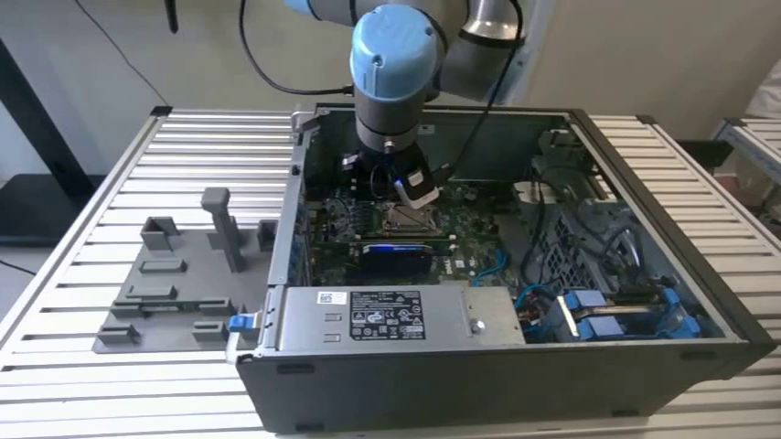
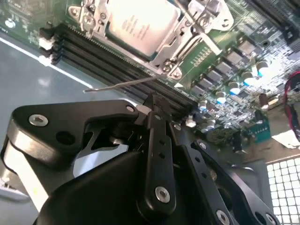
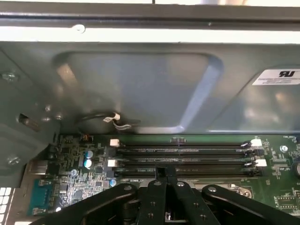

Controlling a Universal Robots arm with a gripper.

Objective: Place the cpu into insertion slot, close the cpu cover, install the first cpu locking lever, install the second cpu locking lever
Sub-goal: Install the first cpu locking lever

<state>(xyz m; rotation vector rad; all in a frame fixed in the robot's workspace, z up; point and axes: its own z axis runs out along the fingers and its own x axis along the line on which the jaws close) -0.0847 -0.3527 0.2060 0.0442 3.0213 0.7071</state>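
Note:
The cpu (image 2: 138, 23) lies flat in its socket on the green board, silver top up. The cpu cover (image 2: 171, 44) is down around it as a metal frame. A thin wire locking lever (image 2: 117, 85) sticks out free over the memory slots, and a second bent lever (image 2: 201, 40) stands beside the socket. My gripper (image 2: 153, 99) is shut with nothing between its black fingers, its tip just short of the thin lever. In the exterior view the gripper (image 1: 412, 187) hangs inside the open case right above the socket (image 1: 405, 217). Its fingers (image 3: 166, 172) meet over the memory slots in the first wrist view.
Several black memory slots (image 3: 187, 157) run beside the socket, close to the grey case wall (image 3: 140, 84). A white-labelled power-supply box (image 1: 372, 315) sits at the case front, blue cables (image 1: 598, 311) on the exterior view's right. A grey fixture (image 1: 171, 283) lies on the slatted table (image 1: 146, 165).

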